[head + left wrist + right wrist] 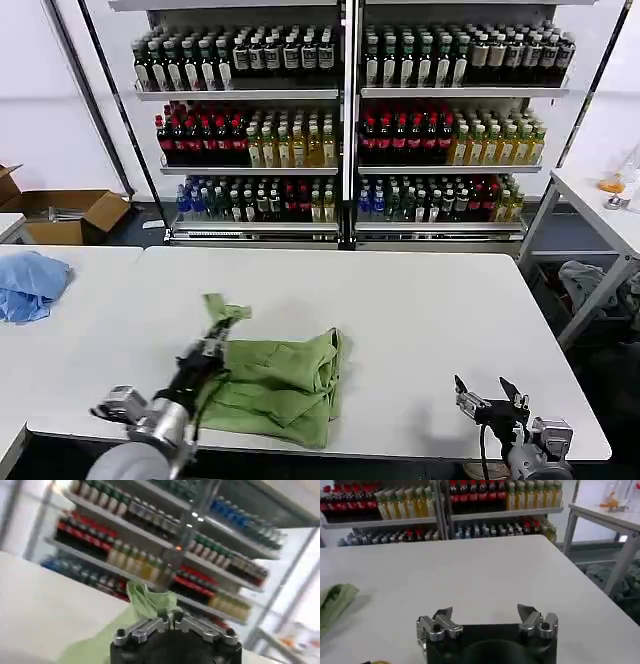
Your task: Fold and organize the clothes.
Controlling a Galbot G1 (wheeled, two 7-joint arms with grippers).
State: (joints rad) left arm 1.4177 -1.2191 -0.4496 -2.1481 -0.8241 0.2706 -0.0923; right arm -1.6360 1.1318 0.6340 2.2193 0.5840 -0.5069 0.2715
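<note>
A sage-green shirt (280,385) lies loosely folded and rumpled near the front edge of the white surface (420,320), plain side up. One corner is lifted off the surface, pinched in the left gripper (215,330), standing up as a crumpled peak.

White table (420,300), blue cloth (30,283) at its left, bottle shelves (345,130) behind, cardboard box (70,215).

The right hand (485,616) hovers over the white counter (485,575) with its fingers spread wide; a green shirt (334,605) edge lies well off to one side.
</note>
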